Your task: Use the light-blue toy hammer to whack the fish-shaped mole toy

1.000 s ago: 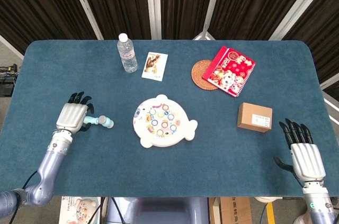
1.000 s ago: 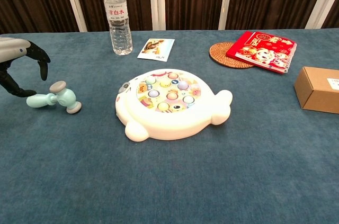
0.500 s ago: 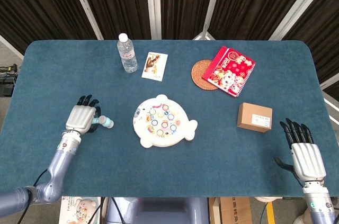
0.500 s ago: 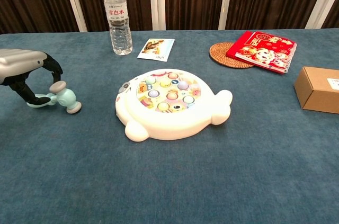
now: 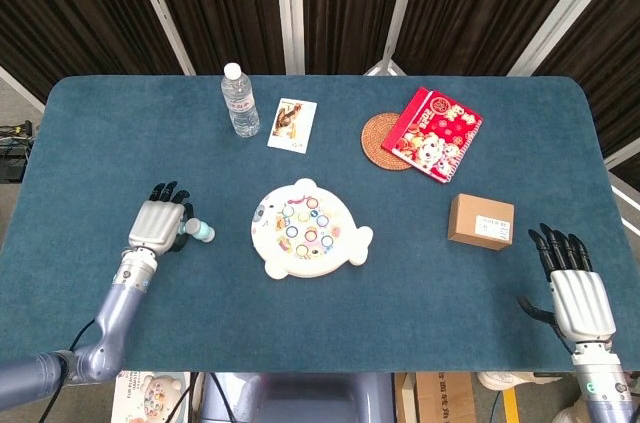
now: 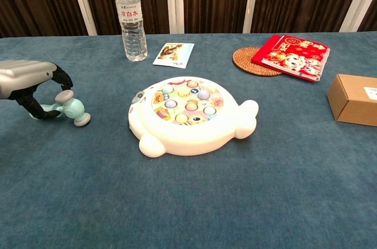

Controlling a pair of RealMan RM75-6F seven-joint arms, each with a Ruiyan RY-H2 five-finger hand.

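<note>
The light-blue toy hammer [image 5: 200,232] [image 6: 75,109] lies on the blue table, left of the white fish-shaped mole toy [image 5: 308,228] [image 6: 188,113]. My left hand [image 5: 158,226] [image 6: 29,78] arches over the hammer's handle, with fingers curved down on the far side and the thumb at the near side. The handle is mostly hidden under it, and the hammer still rests on the table. My right hand [image 5: 575,288] is held open above the table's near right corner, holding nothing. Only the head view shows it.
A water bottle [image 5: 240,101] [image 6: 131,16] and a picture card [image 5: 292,125] stand behind the fish toy. A round woven coaster [image 5: 376,138], a red booklet [image 5: 432,134] and a cardboard box [image 5: 481,221] [image 6: 355,99] lie to the right.
My left hand has moved right and down over the hammer's handle, its fingers curving around it. The hammer and my right hand have not moved.
</note>
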